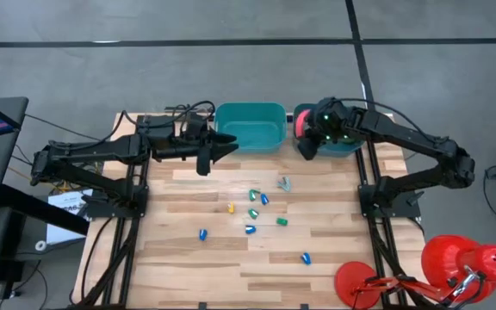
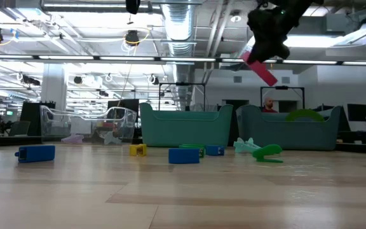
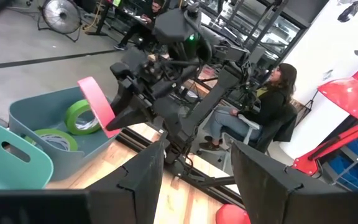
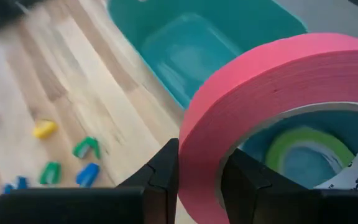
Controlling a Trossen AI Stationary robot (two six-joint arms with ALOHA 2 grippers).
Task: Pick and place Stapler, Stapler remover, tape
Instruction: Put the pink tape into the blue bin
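- From above you see a pale wood-plank table (image 1: 188,258) with two teal plastic bins at its far edge: the left bin (image 1: 250,127) and the right bin (image 1: 343,146), mostly hidden under the arm. The right gripper (image 1: 310,142) hangs over the right bin's near-left corner, with a sliver of the pink-red tape roll (image 1: 300,122) showing beside it. The left gripper (image 1: 218,148) waits by the left bin's left side, its fingers spread with nothing between them. You can count about ten small coloured pieces (image 1: 251,230) scattered mid-table, blue, green and one yellow.
- At table height the pink-red tape roll (image 2: 260,68) is held tilted, high above the right bin (image 2: 291,130), with the right gripper (image 2: 265,43) clamped on it. A green arc pokes over that bin's rim: one green tape roll (image 2: 305,115). The small pieces look like blocky hard plastic.
- The left wrist camera shows you the right gripper (image 3: 124,107) pinching the flat pink-red ring (image 3: 96,102) by its rim, over the smooth rounded bin (image 3: 73,158). Inside lie two green tape rolls (image 3: 83,116), one leaning and one flat (image 3: 53,137).
- The right wrist camera shows both dark fingers (image 4: 165,168) squeezing the pink-red roll's (image 4: 260,74) matte band edge-on; through its open centre you see one green roll (image 4: 303,142).
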